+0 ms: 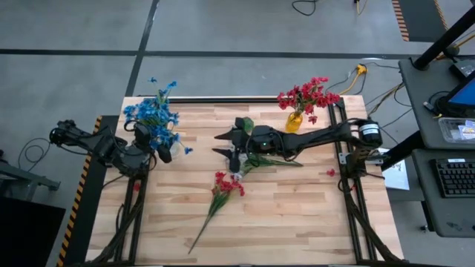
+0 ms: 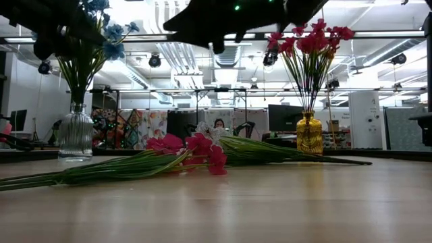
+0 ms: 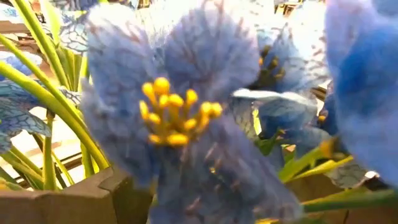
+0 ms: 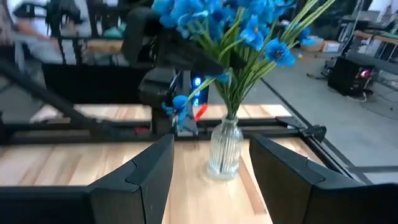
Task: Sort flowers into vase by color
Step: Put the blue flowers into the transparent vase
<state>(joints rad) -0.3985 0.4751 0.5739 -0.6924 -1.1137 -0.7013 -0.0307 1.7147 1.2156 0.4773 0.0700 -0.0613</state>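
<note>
Fingers of the right gripper (image 4: 211,180) stand partly apart and empty above mid-table, facing the blue flowers (image 1: 154,113) in the clear vase (image 4: 225,149), while red flowers (image 1: 227,184) lie on the table (image 1: 297,215).

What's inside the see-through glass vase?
The clear ribbed glass vase holds green stems of bright blue artificial flowers. Whether there is water cannot be told, and the left arm hides some blossoms from above.

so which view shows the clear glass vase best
The right wrist view: the clear glass vase shows whole, holding blue flowers. The low view shows it smaller at the left; the high view hides it under blooms; the left wrist shows only petals.
</note>
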